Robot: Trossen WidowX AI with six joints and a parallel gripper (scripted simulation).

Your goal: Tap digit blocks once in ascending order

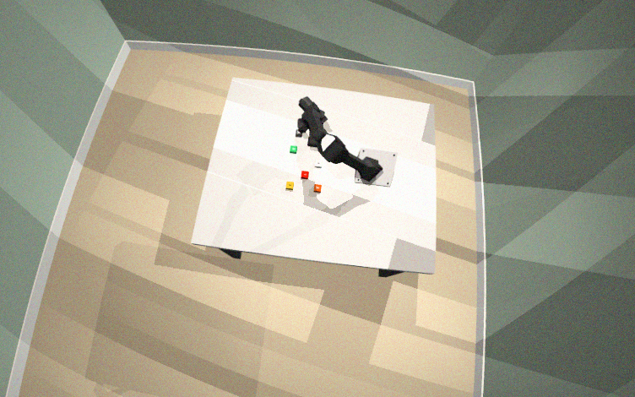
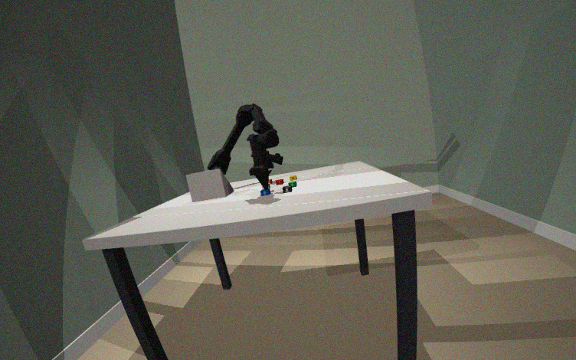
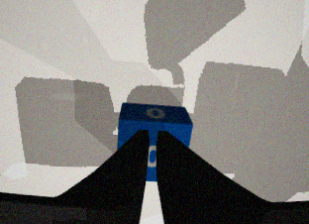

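My gripper (image 2: 266,188) (image 3: 152,140) is shut with nothing between the fingers, its tips low at the blue block (image 2: 264,193) (image 3: 133,129). The wrist view shows a 0 on this block, partly behind the tips; whether they touch it is hard to tell. In the top view the arm hides it. A black block (image 1: 299,133) (image 2: 286,189) and a green block (image 1: 293,149) (image 2: 292,184) lie nearby. A white block (image 1: 317,165), a red block (image 1: 305,174) (image 2: 279,181), a yellow block (image 1: 290,185) (image 2: 293,178) and an orange block (image 1: 317,188) lie farther off. Their digits are too small to read.
The blocks lie on a white table (image 1: 261,221) (image 2: 352,200). The arm's base stands on a light plate (image 1: 388,165) at the right in the top view. The exterior view shows a grey box shape (image 2: 205,185) at the base. Shadows cross the table.
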